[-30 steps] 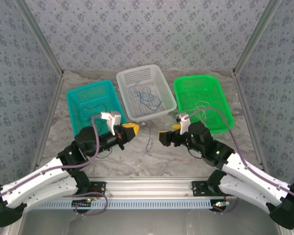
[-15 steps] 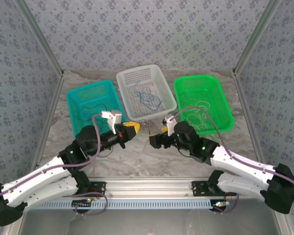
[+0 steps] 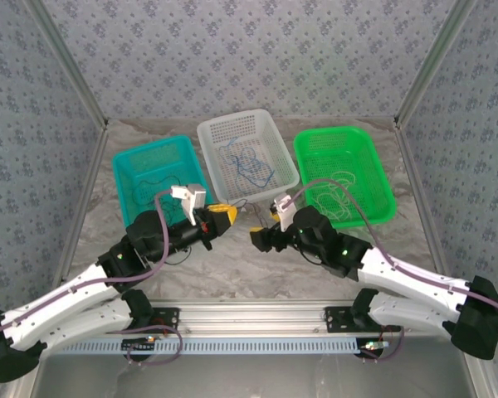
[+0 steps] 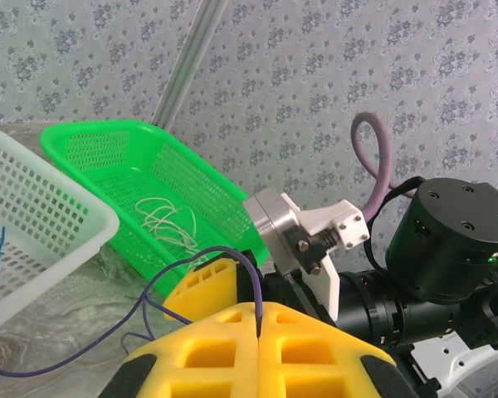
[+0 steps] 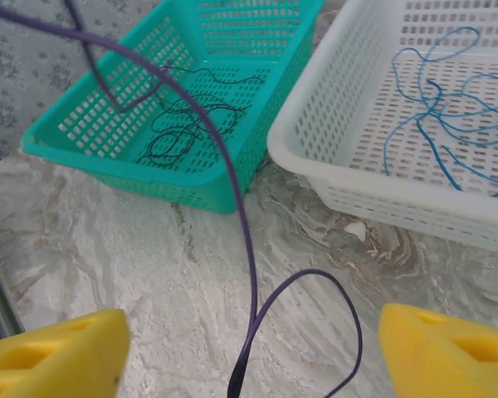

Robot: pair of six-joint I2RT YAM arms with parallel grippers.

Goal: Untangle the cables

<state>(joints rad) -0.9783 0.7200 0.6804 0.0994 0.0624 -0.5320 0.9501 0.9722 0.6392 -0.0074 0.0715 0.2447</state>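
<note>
mostly sorted, it seems: black cables (image 5: 183, 124) are lying in the teal basket (image 3: 120, 166), blue cables (image 5: 440, 116) in the white basket (image 3: 207, 133), white cables (image 4: 170, 220) in the green basket (image 3: 303, 145). one purple cable (image 5: 247, 249) is hanging above the table (image 5: 108, 240), waiting to be placed. the left gripper (image 4: 257, 319) is pinching it tight; the right gripper (image 5: 249, 348) is gaping, one finger on each side of it. three baskets, two grippers.

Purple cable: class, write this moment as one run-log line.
left end effector: shut on purple cable | right end effector: open, cable running between its fingers
</note>
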